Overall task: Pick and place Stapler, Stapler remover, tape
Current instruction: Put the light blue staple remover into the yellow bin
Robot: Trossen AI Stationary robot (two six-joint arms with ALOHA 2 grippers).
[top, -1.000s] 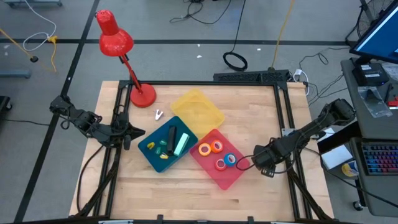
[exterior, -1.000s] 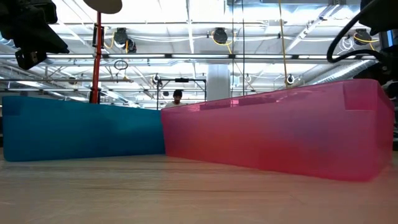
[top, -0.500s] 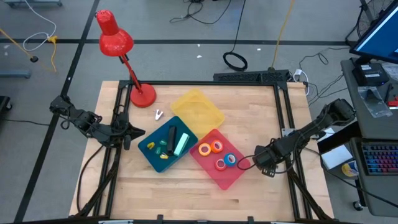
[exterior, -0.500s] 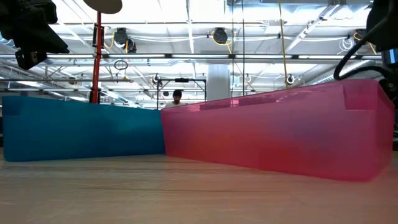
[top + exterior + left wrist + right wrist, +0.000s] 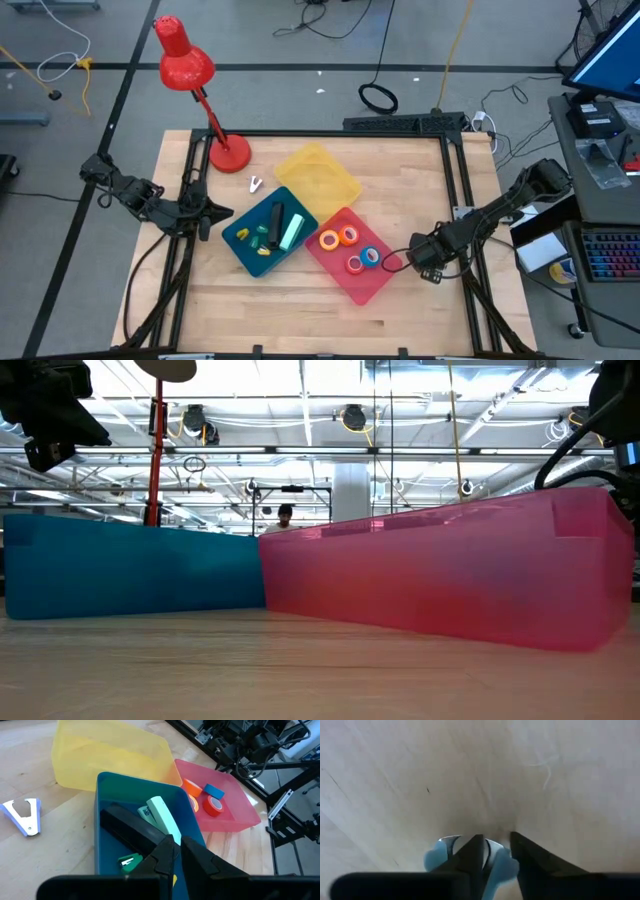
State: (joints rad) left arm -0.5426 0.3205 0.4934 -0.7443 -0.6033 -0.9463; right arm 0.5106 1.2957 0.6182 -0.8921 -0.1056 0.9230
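My right gripper (image 5: 496, 846) sits low over the tabletop (image 5: 470, 770), just outside the pink tray (image 5: 362, 292) that holds the tape rolls (image 5: 341, 238). Its jaws have narrowed over the last second around a pale-blue item (image 5: 436, 860), possibly a stapler remover; I cannot tell whether they grip it yet. If they do, 1 lift follows. My left gripper (image 5: 177, 849) waits, jaws closed, above the blue tray (image 5: 100, 815) with the black stapler (image 5: 127, 826) just ahead.
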